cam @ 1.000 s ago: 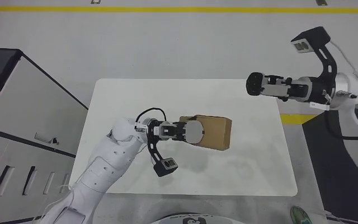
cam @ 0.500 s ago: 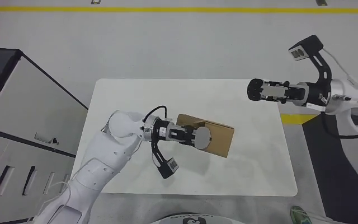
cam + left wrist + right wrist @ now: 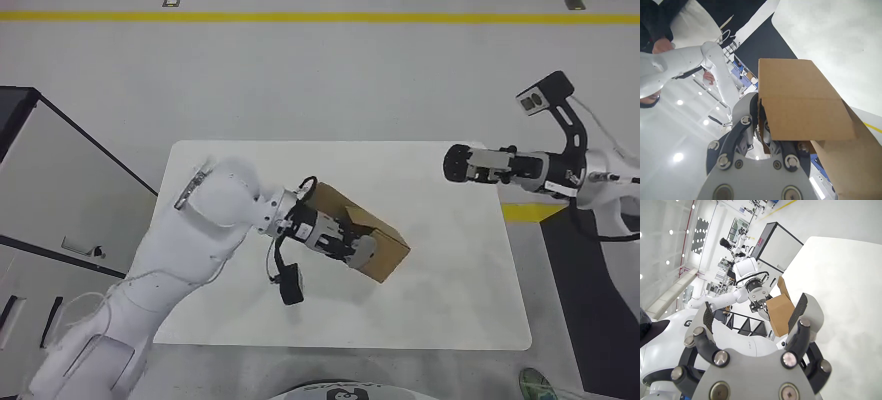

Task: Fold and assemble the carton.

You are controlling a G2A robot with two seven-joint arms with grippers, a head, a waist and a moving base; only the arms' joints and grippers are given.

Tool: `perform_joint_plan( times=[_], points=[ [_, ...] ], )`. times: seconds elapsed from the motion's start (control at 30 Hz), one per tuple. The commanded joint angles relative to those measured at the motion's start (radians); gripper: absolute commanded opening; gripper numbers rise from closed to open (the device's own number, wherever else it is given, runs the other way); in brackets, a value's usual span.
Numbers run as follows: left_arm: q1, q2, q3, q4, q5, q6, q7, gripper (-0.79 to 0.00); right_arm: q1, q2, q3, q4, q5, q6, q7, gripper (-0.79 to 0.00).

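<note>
The brown carton (image 3: 372, 241) is held above the middle of the white table (image 3: 450, 300), set at a slant, with one flap (image 3: 782, 286) sticking up. My left gripper (image 3: 343, 243) is shut on one wall of the carton (image 3: 800, 106) at its open end, one finger (image 3: 767, 132) inside and the other outside. My right gripper (image 3: 452, 162) hovers over the table's far right corner, well apart from the carton (image 3: 780, 315). Its fingers (image 3: 799, 308) stand wide open with nothing between them, facing the carton.
A grey cabinet (image 3: 50, 200) with a dark frame stands off the table's left side. A yellow floor line (image 3: 320, 16) runs beyond the far edge. The bare table top surrounds the carton on all sides.
My left arm has swung its elbow toward the far left and turned the carton clockwise, so it now lies diagonally. The right arm has barely shifted.
</note>
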Motion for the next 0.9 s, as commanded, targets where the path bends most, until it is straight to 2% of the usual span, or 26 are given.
perform_joint_plan(
  times=[0.0,0.17,0.2,0.57,0.6,0.7,0.87],
  points=[
    [-0.058,0.02,0.051,0.006,0.0,-0.014,-0.004,-0.785,-0.018,0.0,0.008,0.006,0.007,0.006,-0.006,0.0],
    [-0.204,0.073,0.218,0.015,0.0,-0.089,-0.081,-0.785,-0.064,-0.003,0.019,0.011,0.041,0.026,-0.035,0.0],
    [-0.214,0.077,0.23,0.015,0.0,-0.098,-0.09,-0.785,-0.067,-0.004,0.02,0.012,0.043,0.027,-0.038,0.0],
    [-0.221,0.081,0.237,0.017,0.0,-0.087,-0.107,-0.785,-0.067,-0.004,0.02,0.012,0.043,0.027,-0.038,0.0],
    [-0.25,0.089,0.255,0.028,0.0,-0.092,-0.089,-0.785,-0.067,-0.004,0.02,0.012,0.043,0.027,-0.038,0.0],
    [-0.324,0.111,0.325,0.046,0.0,-0.09,-0.135,-0.785,-0.067,-0.004,0.02,0.012,0.043,0.027,-0.038,0.0],
    [-0.511,0.151,0.521,0.05,0.0,-0.125,-0.227,-0.785,-0.098,-0.007,0.015,0.029,0.065,0.063,-0.069,0.0]
  ],
)
